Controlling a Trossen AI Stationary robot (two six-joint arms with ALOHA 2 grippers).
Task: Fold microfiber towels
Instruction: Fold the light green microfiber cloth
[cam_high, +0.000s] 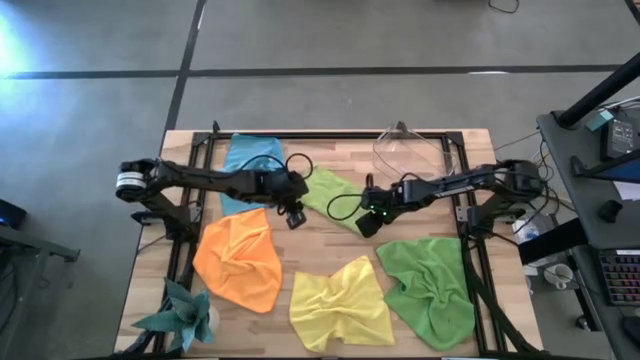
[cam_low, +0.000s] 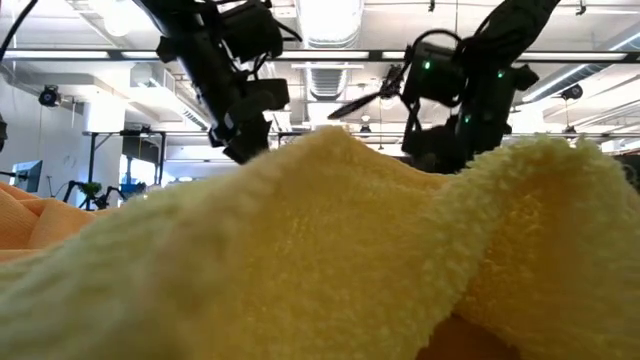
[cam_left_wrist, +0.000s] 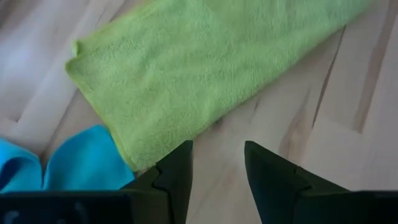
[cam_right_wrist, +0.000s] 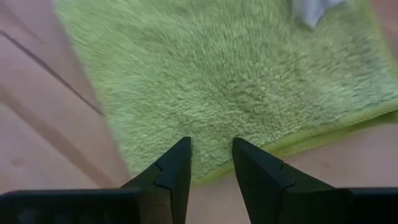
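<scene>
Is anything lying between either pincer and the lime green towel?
Nothing visible. The left pincer hovers part open at the lime green towel, and the right pincer has closed on the towel's edge.

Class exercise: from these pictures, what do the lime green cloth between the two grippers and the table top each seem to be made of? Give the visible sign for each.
Lime green cloth: looks like a soft, fuzzy microfiber or terry fabric, matte; the short nap and stitched edge show up close. Table top: looks like light wood, smooth finish; parallel plank strips with grain and seams are visible.
</scene>
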